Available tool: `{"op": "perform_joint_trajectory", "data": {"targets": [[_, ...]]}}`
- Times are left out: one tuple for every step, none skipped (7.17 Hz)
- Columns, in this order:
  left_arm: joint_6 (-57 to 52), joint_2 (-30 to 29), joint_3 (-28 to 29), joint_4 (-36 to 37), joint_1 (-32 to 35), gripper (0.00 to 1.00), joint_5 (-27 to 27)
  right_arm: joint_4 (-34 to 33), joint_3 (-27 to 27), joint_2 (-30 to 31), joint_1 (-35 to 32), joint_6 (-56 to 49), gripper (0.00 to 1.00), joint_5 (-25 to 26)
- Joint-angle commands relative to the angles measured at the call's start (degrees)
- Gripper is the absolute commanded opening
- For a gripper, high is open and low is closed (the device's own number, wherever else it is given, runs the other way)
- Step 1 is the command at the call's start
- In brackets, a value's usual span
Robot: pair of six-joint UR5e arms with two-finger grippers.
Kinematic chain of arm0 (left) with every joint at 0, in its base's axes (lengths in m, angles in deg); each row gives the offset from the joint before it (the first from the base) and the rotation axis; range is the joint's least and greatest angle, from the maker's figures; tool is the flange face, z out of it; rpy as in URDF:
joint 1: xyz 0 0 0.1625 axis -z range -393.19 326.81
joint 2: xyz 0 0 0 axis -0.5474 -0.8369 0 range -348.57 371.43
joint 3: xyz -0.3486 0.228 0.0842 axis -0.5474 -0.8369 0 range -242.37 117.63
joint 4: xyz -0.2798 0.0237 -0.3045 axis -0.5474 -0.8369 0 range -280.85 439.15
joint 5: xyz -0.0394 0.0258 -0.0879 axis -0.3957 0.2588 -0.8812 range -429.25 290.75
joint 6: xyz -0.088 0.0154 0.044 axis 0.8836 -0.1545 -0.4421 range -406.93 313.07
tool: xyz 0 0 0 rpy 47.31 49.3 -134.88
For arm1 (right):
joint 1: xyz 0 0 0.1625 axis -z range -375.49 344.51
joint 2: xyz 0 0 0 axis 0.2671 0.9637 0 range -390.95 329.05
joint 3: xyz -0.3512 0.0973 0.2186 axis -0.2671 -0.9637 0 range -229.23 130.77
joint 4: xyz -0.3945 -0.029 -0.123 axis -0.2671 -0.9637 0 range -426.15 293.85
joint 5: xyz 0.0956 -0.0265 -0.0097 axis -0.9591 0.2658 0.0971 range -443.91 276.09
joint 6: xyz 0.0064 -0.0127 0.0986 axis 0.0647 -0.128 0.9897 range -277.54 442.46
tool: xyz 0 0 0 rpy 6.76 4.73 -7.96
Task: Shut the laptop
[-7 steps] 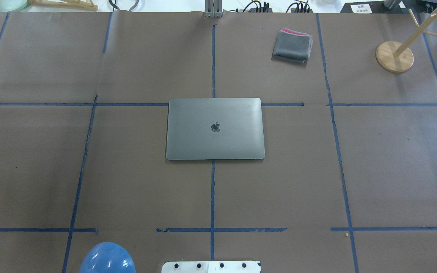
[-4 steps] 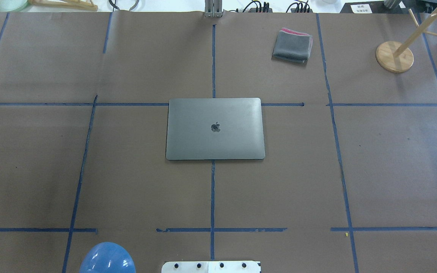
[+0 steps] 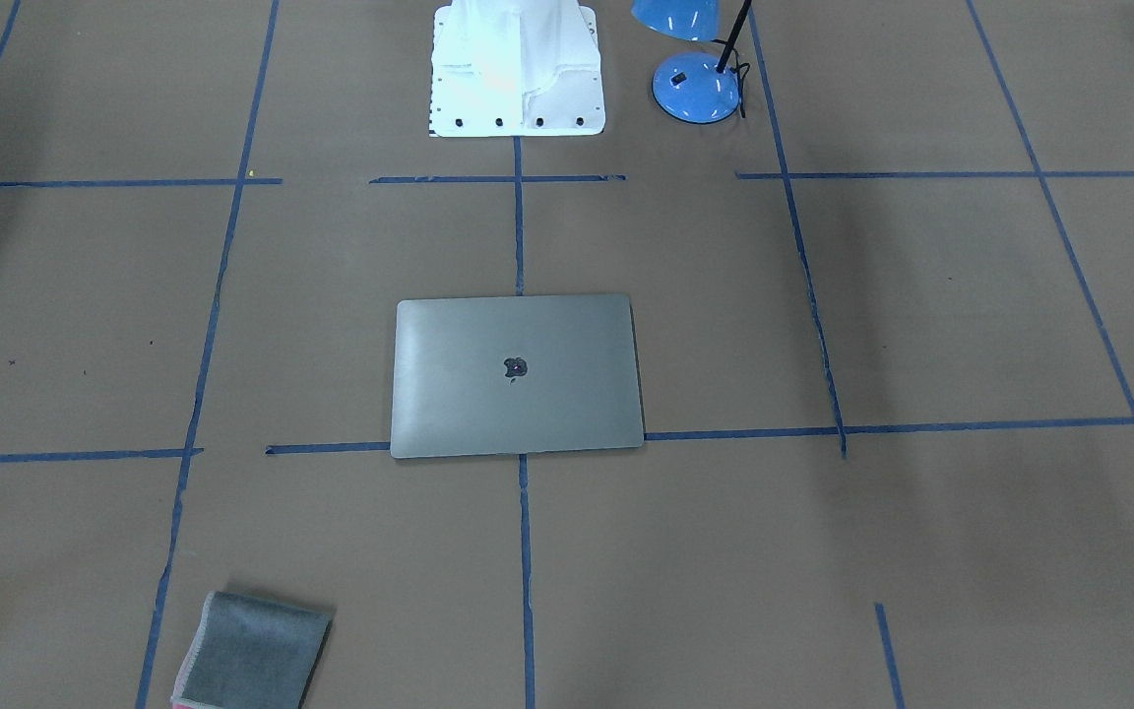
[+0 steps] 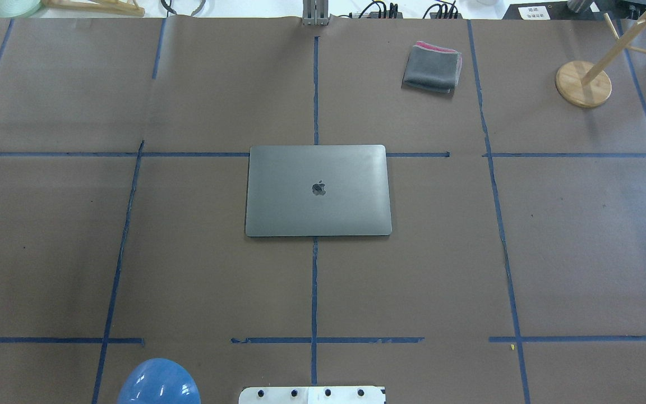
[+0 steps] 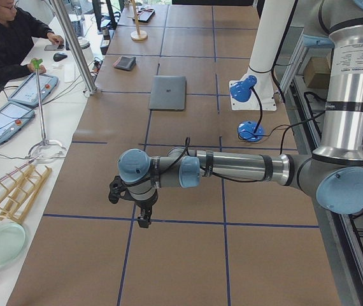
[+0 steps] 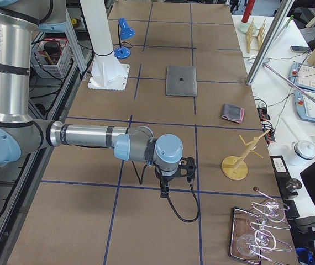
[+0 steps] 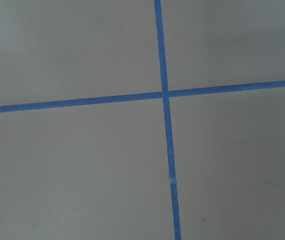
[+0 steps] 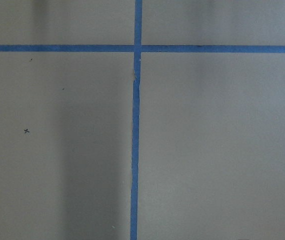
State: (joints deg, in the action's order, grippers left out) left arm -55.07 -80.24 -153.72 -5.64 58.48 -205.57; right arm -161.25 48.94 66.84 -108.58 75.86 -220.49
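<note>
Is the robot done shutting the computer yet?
Done: the laptop lies folded shut, with no keyboard or screen showing. In hand: nothing; the left gripper and the right gripper hang far off to either side of it. Left: nothing that shows, so the job looks finished.

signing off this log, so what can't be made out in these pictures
Thin space-grey metal laptop: lid down, hiding keyboard and screen in all views.
Left claw: only in exterior left, too small to tell open or shut.
Right claw: same, exterior right only.
Blue lamp shade: cut by overhead's bottom edge.
</note>
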Motion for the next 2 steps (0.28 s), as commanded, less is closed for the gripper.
{"op": "perform_joint_trajectory", "data": {"targets": [[-0.04,0.0,0.03,-0.03,0.0,1.0,0.0,0.01,0.26,-0.15,-0.16,0.0,1.0,-0.09],[0.05,0.0,0.12,-0.03,0.0,1.0,0.0,0.01,0.27,-0.15,-0.16,0.0,1.0,-0.09]]}}
